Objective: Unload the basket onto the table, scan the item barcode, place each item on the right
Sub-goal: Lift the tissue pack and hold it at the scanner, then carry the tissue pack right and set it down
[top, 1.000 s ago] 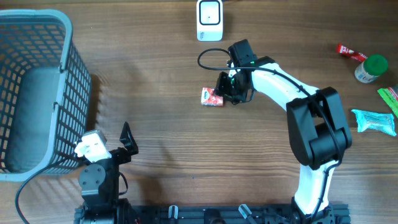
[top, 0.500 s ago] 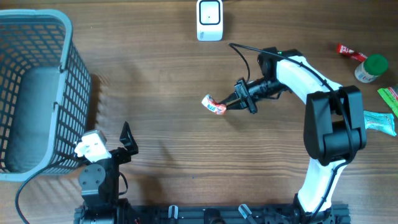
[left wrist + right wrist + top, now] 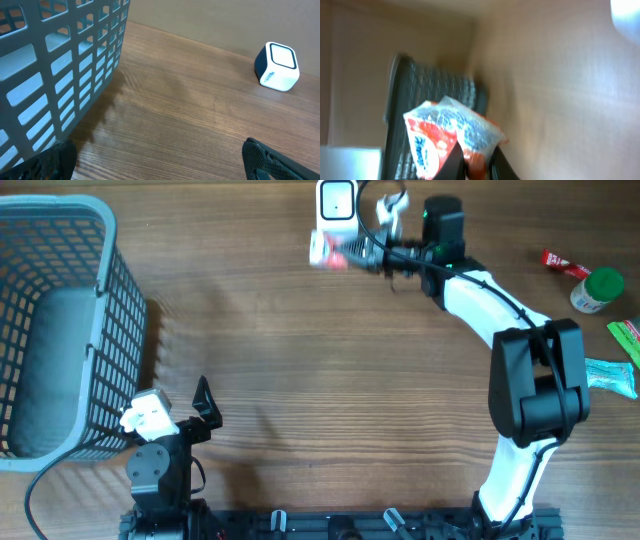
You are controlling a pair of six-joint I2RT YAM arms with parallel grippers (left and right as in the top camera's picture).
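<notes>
table (image 3: pixel 300 430): wood grain, everything sits on it or hangs over it.
basket (image 3: pixel 125 310): big grey mesh one. it's right next to the left gripper, on its left, and well apart from the right gripper.
right arm (image 3: pixel 480 290): white and black, stretched out toward the far edge of the table.
left gripper (image 3: pixel 160 160): parked near the robot base, jaws spread as wide as they go, nothing between them. the wrist view just shows the two black fingertips in the bottom corners and bare table between.
scanner (image 3: pixel 337 210): little white box with a dark body, just beside the right gripper's fingertips on the far side. well apart from the left gripper, up ahead of it.
right gripper (image 3: pixel 352 252): jaws pinched nearly together on the snack packet, holding it off the table.
snack packet (image 3: pixel 328 252): red and white with some blue, pinched by one end and sticking out past the fingertips. overhead it's blurry, right at the scanner's near edge, can't tell if it's touching.
leftovers: green-capped bottle (image 3: pixel 597 290), red tube (image 3: pixel 565 265), teal packet (image 3: pixel 605 375) and green packet (image 3: pixel 625 338), all well to the right of the right gripper, past its arm.
</notes>
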